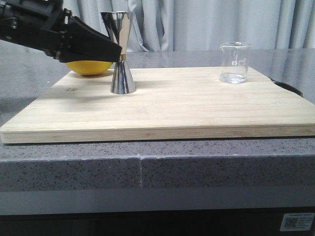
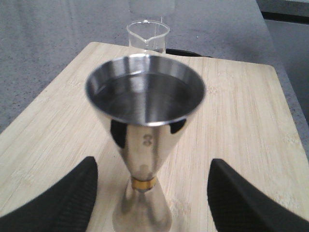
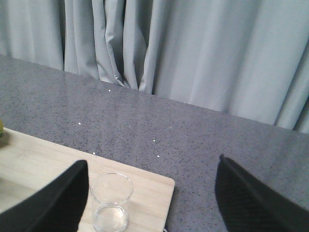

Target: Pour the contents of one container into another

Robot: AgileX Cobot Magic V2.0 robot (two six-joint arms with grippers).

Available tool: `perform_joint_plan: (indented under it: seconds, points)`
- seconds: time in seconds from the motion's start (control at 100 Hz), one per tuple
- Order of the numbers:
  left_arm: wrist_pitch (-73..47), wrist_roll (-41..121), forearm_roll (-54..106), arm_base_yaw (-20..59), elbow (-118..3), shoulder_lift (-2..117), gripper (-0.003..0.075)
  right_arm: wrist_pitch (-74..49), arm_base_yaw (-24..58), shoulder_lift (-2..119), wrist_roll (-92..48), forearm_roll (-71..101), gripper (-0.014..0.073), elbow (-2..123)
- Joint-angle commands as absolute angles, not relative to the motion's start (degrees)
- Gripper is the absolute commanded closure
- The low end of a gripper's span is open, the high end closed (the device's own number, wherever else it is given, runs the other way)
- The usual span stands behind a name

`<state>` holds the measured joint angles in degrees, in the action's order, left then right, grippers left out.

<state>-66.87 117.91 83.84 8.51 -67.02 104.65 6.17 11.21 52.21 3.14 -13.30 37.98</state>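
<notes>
The steel hourglass jigger (image 1: pixel 121 54) (image 2: pixel 145 121) stands upright on the left part of the wooden board (image 1: pixel 197 110). My left gripper (image 1: pixel 117 51) (image 2: pixel 153 163) is open at the height of its gold waist band, one finger on each side, apart from the metal. The clear glass beaker (image 1: pixel 235 62) (image 2: pixel 147 36) (image 3: pixel 112 200) stands upright at the board's far right corner. My right gripper (image 3: pixel 152 163) hangs open higher up and on the near side of it, holding nothing, and is outside the front view. Whether either vessel holds liquid is unclear.
A yellow fruit (image 1: pixel 90 67) lies on the board's far left, behind my left gripper. The board rests on a grey speckled counter (image 1: pixel 211 167) with a curtain (image 3: pixel 193 53) behind. A dark object (image 1: pixel 290 87) shows past the board's right edge.
</notes>
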Motion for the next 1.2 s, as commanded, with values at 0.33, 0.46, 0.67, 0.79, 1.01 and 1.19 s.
perform_joint_plan:
  seconds: [0.33, 0.46, 0.67, 0.79, 1.01, 1.19]
  points:
    - [-72.5, 112.1, 80.7, 3.3, -68.5, 96.0, 0.0265, 10.6, 10.9, 51.3, 3.0, -13.1, 0.0099, 39.4]
    - [-72.7, 106.6, 80.7, 1.5, -68.5, 92.6, 0.0267, 10.6, 10.9, 51.3, 3.0, -13.1, 0.0099, 39.4]
    - [-72.7, 98.6, 82.3, -0.3, -68.5, 86.4, 0.0293, 10.8, 10.9, 51.3, 3.0, -13.1, 0.0105, 39.4]
    - [-72.7, 96.0, 83.0, -0.3, -68.5, 83.1, 0.0339, 11.3, 10.9, 51.3, 3.0, -13.1, 0.0105, 39.4]
    - [-71.1, 95.7, 83.0, -1.7, -68.6, 76.9, 0.0354, 11.8, 10.8, 50.2, 3.0, -13.1, 0.0105, 39.5]
    - [-57.4, 86.5, 75.3, -4.6, -68.6, 69.4, 0.0354, 8.8, 10.8, 46.6, 3.0, -13.1, 0.0105, 39.5]
